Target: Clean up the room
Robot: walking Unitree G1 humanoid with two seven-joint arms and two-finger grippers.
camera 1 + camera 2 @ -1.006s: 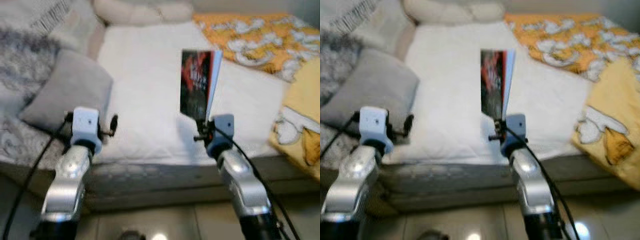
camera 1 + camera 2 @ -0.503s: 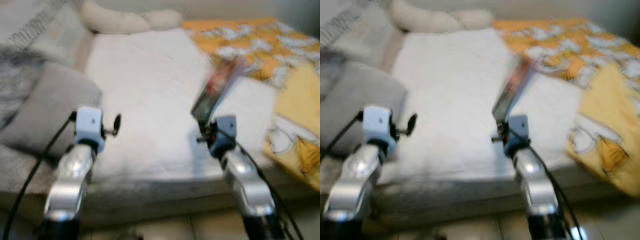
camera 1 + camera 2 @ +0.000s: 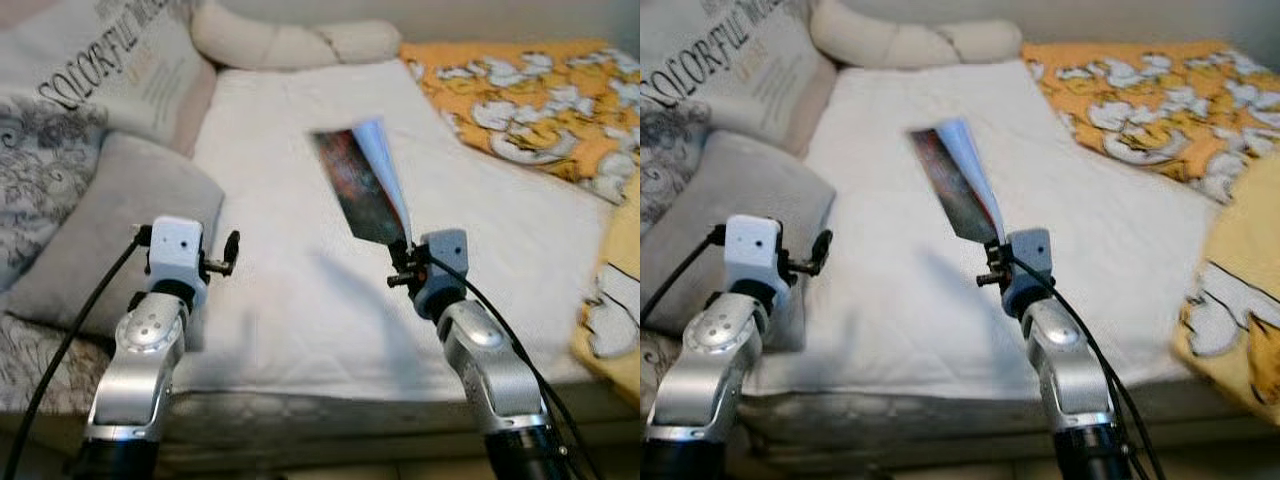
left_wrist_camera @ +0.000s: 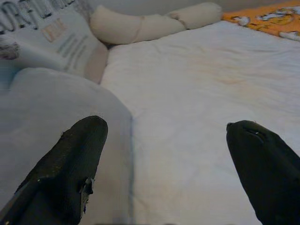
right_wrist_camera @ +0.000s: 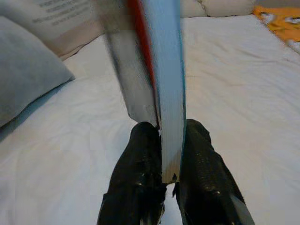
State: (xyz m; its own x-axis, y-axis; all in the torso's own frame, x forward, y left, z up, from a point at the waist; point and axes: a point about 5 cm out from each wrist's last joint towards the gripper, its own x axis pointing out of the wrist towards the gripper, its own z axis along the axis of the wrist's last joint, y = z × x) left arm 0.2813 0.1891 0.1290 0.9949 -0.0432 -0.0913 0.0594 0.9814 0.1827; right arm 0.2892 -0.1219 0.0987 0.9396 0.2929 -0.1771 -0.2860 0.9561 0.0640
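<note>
A thin book (image 3: pixel 362 186) with a dark red cover and white pages is held up over the white bed (image 3: pixel 300 120), tilted toward the left. My right gripper (image 3: pixel 403 263) is shut on its lower edge; in the right wrist view the book (image 5: pixel 159 70) stands edge-on between the two black fingers (image 5: pixel 140 183). My left gripper (image 3: pixel 226 252) hovers over the bed's front left, beside a grey pillow (image 3: pixel 120 220). In the left wrist view its fingers (image 4: pixel 70 164) are spread wide with nothing between them.
A lettered cushion (image 3: pixel 120 70) and a patterned one (image 3: pixel 35 170) lie at the left. A cream bolster (image 3: pixel 300 42) runs along the bed's head. An orange patterned blanket (image 3: pixel 530 100) covers the right side, with yellow bedding (image 3: pixel 615 310) at the right edge.
The book has swung from upright, through a lean to the right, to a lean to the left, still in my right gripper. The camera has shifted too. My left gripper stays open.
</note>
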